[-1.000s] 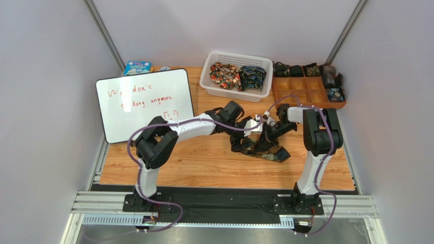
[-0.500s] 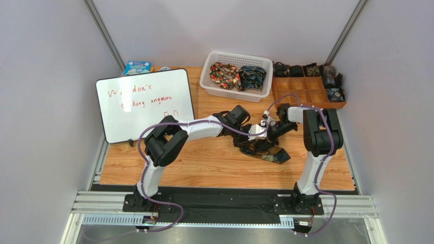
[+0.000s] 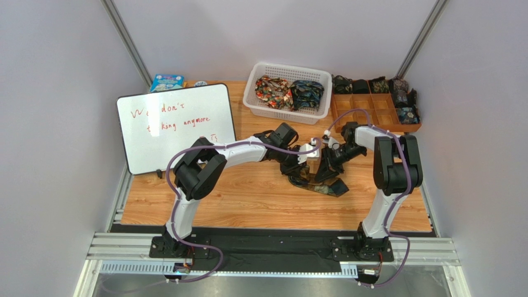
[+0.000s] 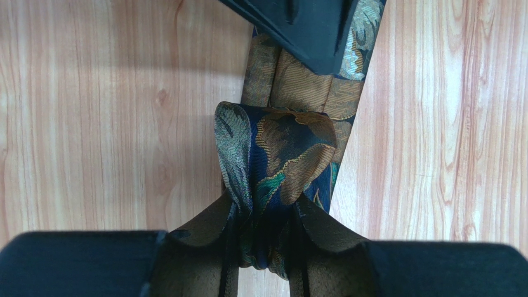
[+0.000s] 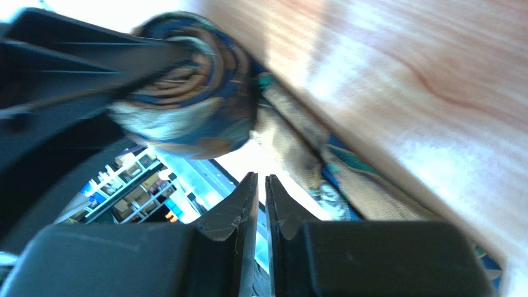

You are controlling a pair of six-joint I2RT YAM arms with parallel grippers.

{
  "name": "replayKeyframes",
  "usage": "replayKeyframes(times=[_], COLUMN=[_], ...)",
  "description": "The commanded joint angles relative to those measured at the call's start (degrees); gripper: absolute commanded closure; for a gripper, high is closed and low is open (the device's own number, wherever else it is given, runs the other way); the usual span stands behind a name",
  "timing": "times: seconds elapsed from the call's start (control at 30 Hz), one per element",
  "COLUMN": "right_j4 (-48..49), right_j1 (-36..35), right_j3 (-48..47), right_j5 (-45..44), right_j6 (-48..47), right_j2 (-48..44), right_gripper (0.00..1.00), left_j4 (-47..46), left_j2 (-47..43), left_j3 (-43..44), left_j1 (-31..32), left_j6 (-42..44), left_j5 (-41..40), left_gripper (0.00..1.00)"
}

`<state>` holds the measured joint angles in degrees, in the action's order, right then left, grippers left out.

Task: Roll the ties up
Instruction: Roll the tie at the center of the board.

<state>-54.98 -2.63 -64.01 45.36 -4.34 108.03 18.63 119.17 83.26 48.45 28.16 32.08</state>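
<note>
On the table (image 3: 248, 201): whiteboard (image 3: 176, 127) left, basket (image 3: 253, 93) rear centre, tray (image 3: 372, 116) just right of it. The tie (image 3: 328, 185) lies before the basket.

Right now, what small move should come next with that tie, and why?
Probably a turn of the left jaws, winding more fabric on. They pinch a started roll of the tie, its tail lies unrolled on the table, and the right jaws are shut, empty.
</note>
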Motion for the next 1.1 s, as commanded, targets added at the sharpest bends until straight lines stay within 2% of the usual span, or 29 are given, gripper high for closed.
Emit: replayKeyframes(times=[0.0,0.2,0.6,0.9,1.07], right_j4=[2.9,6.3,6.3,6.6,7.3], right_j1=[-1.7,-1.8,-2.8,-2.8,-2.6], right_j3=[0.6,-0.9,-1.5,-3.6,-2.6], right_j5=[-4.7,-12.3,-16.1,-16.1,-3.4], right_j6=[-0.2,4.0,8.8,8.4,7.3], right_j2=[3.0,7.1,7.1,6.8,1.8], right_gripper=[0.86,0.88,0.87,0.90,0.86], left_j4=[0.9,-0.4,9.0,12.5,11.4], left_j2=[0.2,-2.8,-6.8,-2.0,-1.1], left_j3=[1.2,-1.0,-1.6,-2.3,-2.4], left_j1=[-1.2,-1.9,-3.4,-2.7,-2.0], left_j6=[-2.1,-0.5,12.2,15.4,13.8], left_j5=[3.7,6.2,11.9,0.3,-5.1], left_gripper=[0.88,0.85,0.82,0.86,0.85])
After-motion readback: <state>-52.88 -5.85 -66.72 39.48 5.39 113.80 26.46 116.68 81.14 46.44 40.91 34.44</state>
